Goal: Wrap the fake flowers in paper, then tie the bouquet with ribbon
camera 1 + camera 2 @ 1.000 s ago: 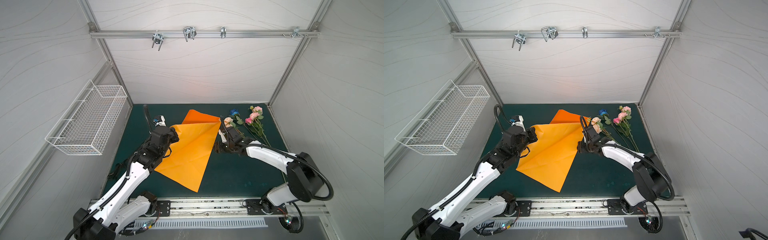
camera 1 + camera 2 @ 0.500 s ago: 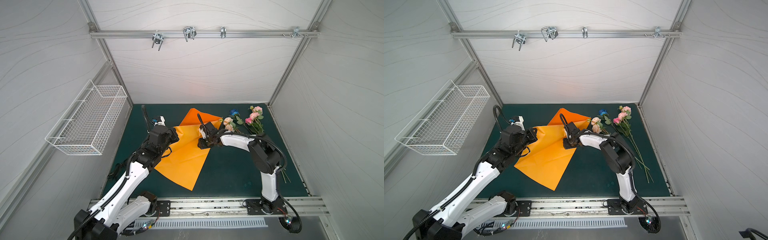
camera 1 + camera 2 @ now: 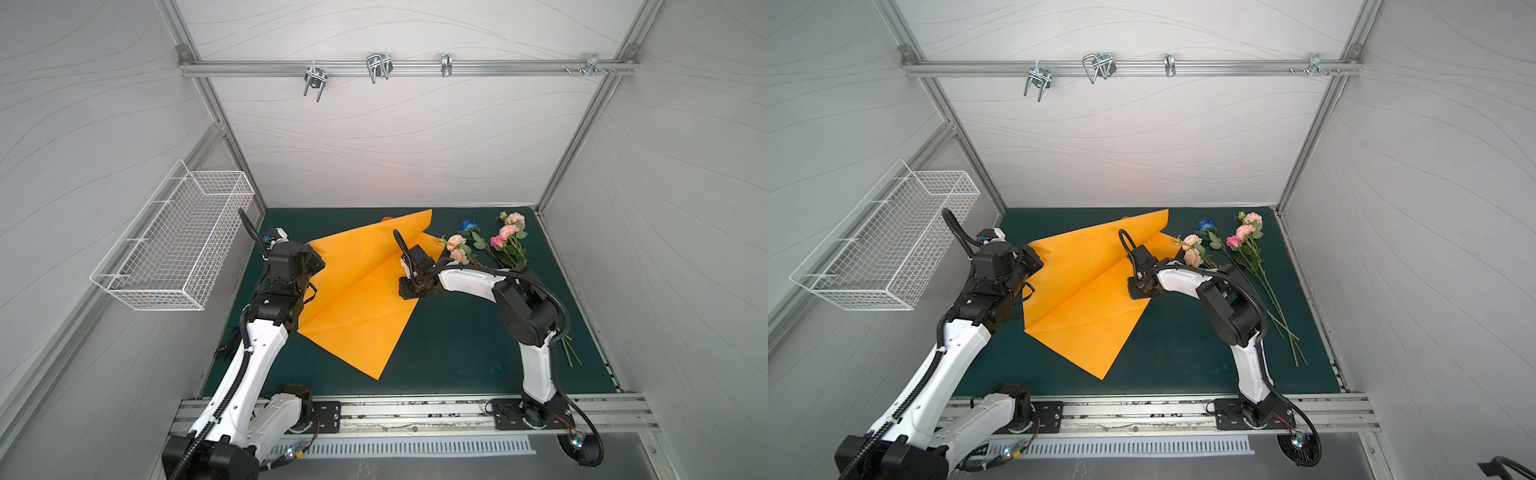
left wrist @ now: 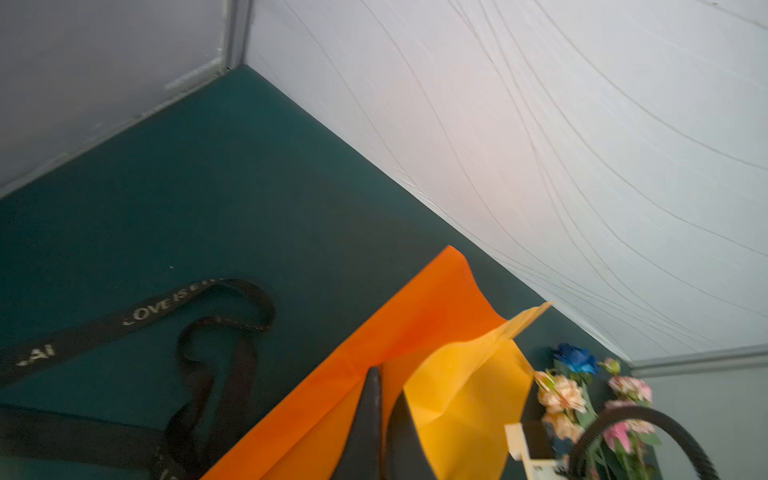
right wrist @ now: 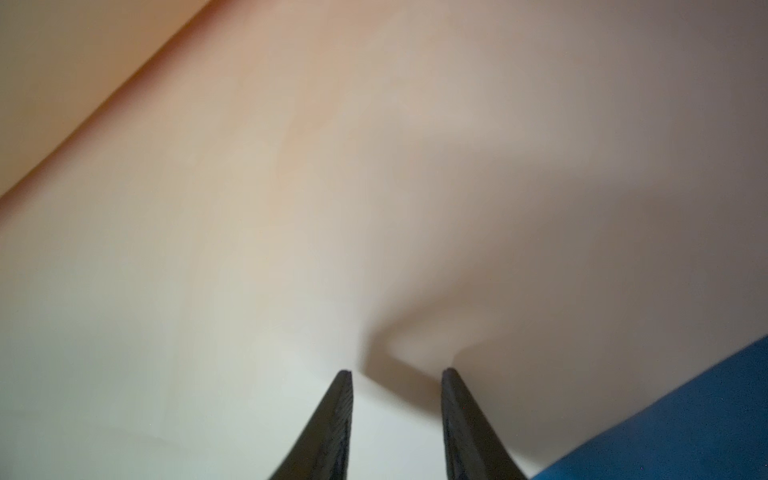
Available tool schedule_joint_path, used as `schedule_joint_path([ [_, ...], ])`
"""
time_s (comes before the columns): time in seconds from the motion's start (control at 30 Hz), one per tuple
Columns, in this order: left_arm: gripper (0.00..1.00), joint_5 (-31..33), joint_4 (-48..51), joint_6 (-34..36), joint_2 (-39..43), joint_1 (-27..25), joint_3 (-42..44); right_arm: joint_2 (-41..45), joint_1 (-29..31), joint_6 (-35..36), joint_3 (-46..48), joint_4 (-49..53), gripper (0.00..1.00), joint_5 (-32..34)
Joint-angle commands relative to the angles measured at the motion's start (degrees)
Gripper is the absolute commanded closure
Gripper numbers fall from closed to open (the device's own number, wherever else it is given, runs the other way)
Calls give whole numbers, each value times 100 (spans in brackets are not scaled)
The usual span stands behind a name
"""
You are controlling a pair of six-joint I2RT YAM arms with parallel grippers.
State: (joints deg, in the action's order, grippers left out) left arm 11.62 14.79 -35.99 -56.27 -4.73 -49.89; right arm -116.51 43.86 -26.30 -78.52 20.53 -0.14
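- Two pincers are working the orange paper (image 3: pixel 357 307), not the flowers. The left pincer (image 4: pixel 387 380) is clenching the sheet's raised edge, as far as the blurred wrist view is telling.
- Its partner, the right pincer (image 5: pixel 397 372), is standing parted, with its tips meeting the sheet and a small ridge of paper rising just ahead of them.
- Behind the right pincer, beside its forearm, the bouquet of fake flowers (image 3: pixel 1225 245) is lying loose and untied on the mat (image 3: pixel 457 332).
- Doing this well is probably meaning closing on that ridge alone and drawing low and slowly — the left grip is bearing any tug.
- Bare mat is lying open beside the right pincer. The back wall (image 3: pixel 374 166) is standing near beyond the lifted flap, and the black ribbon (image 4: pixel 208 299) is lying just beside the left pincer — snag risk.
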Motion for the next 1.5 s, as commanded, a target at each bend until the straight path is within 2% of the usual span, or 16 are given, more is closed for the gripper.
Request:
schedule_joint_path([
  [0.0,100,641,50,99,-144,225,-218,-275,-110,-112,63,921,63,424],
  [0.1,100,837,-9,-103,-279,501,-41,-209,-226,-138,162,947,63,444],
  [0.23,100,540,-235,-380,-630,1031,103,-77,-345,-90,243,951,63,465],
  [0.4,100,749,-324,-141,-1121,1372,-195,31,-379,52,150,1080,62,559],
  [0.63,100,1280,-302,501,-1683,1435,-859,454,-363,56,79,1260,60,310],
  [0.8,100,1822,-187,735,-2165,1450,-1195,1126,-87,237,383,1198,51,306],
  [0.9,100,2023,-145,932,-2461,1453,-1400,1438,202,433,567,1202,47,523],
  [0.93,93,1977,-102,1012,-2550,1456,-1493,1499,285,474,617,1249,46,645],
  [0.97,81,1867,24,1061,-2625,1461,-1598,1533,345,485,648,1286,46,719],
  [1.0,66,1759,164,1061,-2659,1458,-1686,1569,360,477,686,1300,45,738],
  [1.03,43,1597,328,1050,-2663,1457,-1770,1594,374,449,738,1313,44,738],
  [1.1,7,1363,440,1064,-2565,1441,-1766,1660,373,386,816,1304,43,754],
  [1.13,1,1345,487,1072,-2479,1424,-1742,1692,370,373,850,1307,43,767],
  [1.3,1,1339,650,1304,-2065,1375,-1717,1753,320,321,937,1168,37,723],
  [1.37,1,1134,666,1364,-1971,1374,-1687,1600,278,327,882,994,37,451],
  [1.47,1,510,839,1298,-1861,1342,-1647,1208,291,355,606,776,38,131],
])
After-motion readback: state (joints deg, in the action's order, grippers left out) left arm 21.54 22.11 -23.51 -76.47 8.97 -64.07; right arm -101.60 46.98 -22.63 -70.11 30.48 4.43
